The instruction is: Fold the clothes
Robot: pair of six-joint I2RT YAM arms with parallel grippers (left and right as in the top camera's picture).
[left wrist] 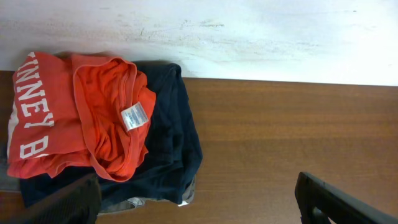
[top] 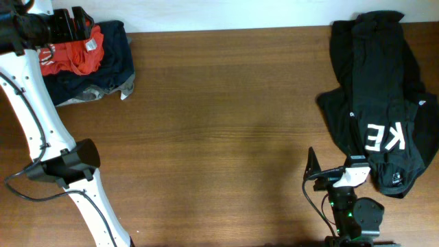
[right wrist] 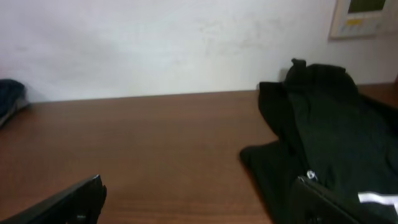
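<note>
The clothes, a red-orange T-shirt [top: 75,55] with white lettering, lie crumpled on a dark navy pile [top: 110,68] at the table's far left corner. In the left wrist view the T-shirt [left wrist: 81,118] shows its neck label, with the navy pile [left wrist: 168,137] under it. My left gripper [top: 86,24] hovers over the shirt's far edge. It stands open [left wrist: 199,211], its fingers [left wrist: 336,202] wide apart and holding nothing. My right gripper [top: 335,167] sits near the front right, open [right wrist: 199,211] and empty, one finger [right wrist: 336,202] over the edge of a black garment.
A black garment [top: 384,103] with white letters lies spread at the right side of the table, also in the right wrist view [right wrist: 329,124]. A white wall [left wrist: 249,37] runs along the table's far edge. Bare wood [top: 226,123] lies between the two piles.
</note>
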